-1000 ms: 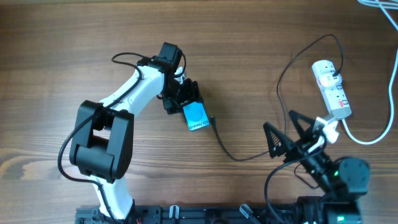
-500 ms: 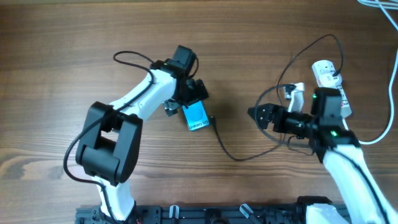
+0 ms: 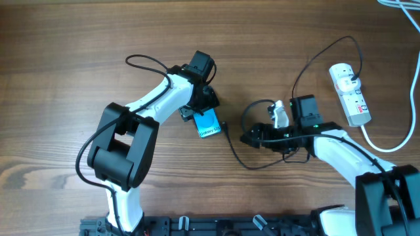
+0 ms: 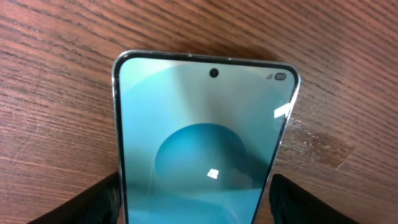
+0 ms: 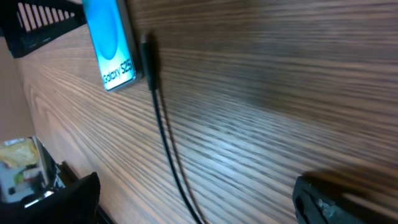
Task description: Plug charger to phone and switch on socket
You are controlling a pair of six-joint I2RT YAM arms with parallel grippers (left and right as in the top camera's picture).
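Note:
The phone (image 3: 207, 123) lies flat mid-table with its turquoise screen up; it also shows in the left wrist view (image 4: 202, 137) and in the right wrist view (image 5: 111, 43). My left gripper (image 3: 199, 110) is shut on the phone's upper end, one finger on each long edge (image 4: 199, 190). The charger cable (image 3: 244, 162) runs from the socket (image 3: 350, 95) to its dark connector tip (image 3: 224, 126), which lies beside the phone's lower right edge (image 5: 148, 57). My right gripper (image 3: 252, 139) is open and low over the cable, which passes between its fingers (image 5: 199, 202).
The thick white cord (image 3: 387, 147) loops off the socket toward the right edge. The left arm's own black cable (image 3: 141, 60) arcs behind the left wrist. Bare wooden table (image 3: 59, 78) lies to the left and at the back.
My right arm has swung from the front right corner to mid-table, over the cable near the phone. My left gripper has turned slightly on the phone, which has barely moved.

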